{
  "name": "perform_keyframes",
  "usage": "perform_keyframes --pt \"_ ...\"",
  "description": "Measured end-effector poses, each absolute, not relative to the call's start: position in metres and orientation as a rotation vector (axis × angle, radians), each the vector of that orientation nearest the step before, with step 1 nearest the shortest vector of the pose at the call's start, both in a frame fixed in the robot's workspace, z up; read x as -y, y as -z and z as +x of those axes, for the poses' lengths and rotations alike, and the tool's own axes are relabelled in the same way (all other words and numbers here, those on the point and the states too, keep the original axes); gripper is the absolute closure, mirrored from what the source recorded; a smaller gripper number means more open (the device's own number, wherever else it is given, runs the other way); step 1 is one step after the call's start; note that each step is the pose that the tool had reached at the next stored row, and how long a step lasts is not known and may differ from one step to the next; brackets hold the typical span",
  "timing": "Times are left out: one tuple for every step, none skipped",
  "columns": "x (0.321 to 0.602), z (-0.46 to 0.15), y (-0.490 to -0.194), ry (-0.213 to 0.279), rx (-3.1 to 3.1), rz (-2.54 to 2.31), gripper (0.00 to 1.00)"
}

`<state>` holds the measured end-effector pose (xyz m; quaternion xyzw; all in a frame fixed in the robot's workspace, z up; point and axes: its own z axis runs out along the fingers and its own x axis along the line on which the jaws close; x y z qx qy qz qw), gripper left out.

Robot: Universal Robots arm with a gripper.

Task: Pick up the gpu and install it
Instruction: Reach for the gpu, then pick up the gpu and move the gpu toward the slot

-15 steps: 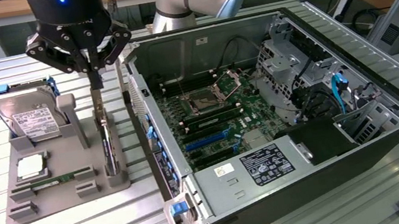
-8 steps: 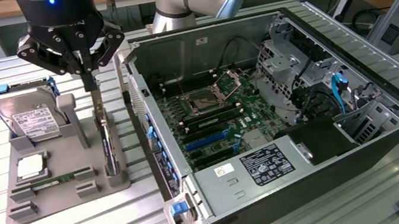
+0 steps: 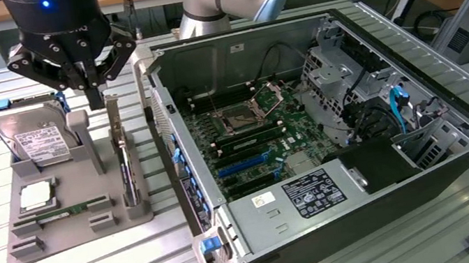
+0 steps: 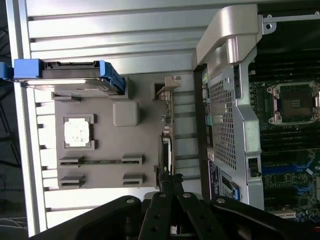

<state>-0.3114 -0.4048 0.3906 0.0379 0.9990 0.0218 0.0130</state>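
The gpu stands on its long edge in a narrow slot of the grey holder, at the holder's right side in the exterior view, just beside the open computer case. Judging by the layout, it is propped upright so that its upper edge sits free for a pinch from above, and so that it can go across to the case on the exterior view's right without being turned much. The gripper hangs over the far end of the holder with its claw closed and nothing visible between the fingers. In the wrist view its closed tips line up along the card's thin edge, which suggests an alignment over the card rather than a grip. Whether the tips touch the card cannot be told. The card looks thin and flat, a long dark slab seen almost edge-on, with a pale metal bracket at its far end. The hard drive leans in its own cradle at the holder's far left, the processor chip lies flat nearer, and the memory stick lies in a groove nearer again, all well apart from the card. Inside the case the motherboard lies exposed, its blue expansion slots unfilled.
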Motion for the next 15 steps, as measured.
perform_keyframes --pt "0.4048 -0.312 -0.3906 -0.068 -3.113 0.118 0.89" --pt "0.4048 -0.3124 -0.3906 -0.068 -3.113 0.118 0.89" --pt "0.4048 -0.3124 -0.3906 -0.068 -3.112 0.118 0.89" --pt "0.4048 -0.3124 -0.3906 -0.068 -3.113 0.118 0.89" --pt "0.4048 -0.3125 -0.3906 -0.068 -3.113 0.118 0.89" --pt "0.4048 -0.3125 -0.3906 -0.068 -3.112 0.118 0.89" --pt "0.4048 -0.3125 -0.3906 -0.068 -3.112 0.118 0.89" --pt "0.4048 -0.3125 -0.3906 -0.068 -3.112 0.118 0.89" --pt "0.4048 -0.3125 -0.3906 -0.068 -3.112 0.118 0.89" --pt "0.4048 -0.3125 -0.3906 -0.068 -3.112 0.118 0.89" --pt "0.4048 -0.3125 -0.3906 -0.068 -3.113 0.118 0.89" --pt "0.4048 -0.3125 -0.3906 -0.068 -3.112 0.118 0.89" --pt "0.4048 -0.3125 -0.3906 -0.068 -3.112 0.118 0.89" --pt "0.4048 -0.3125 -0.3906 -0.068 -3.113 0.118 0.89" --pt "0.4048 -0.3125 -0.3906 -0.068 -3.112 0.118 0.89"
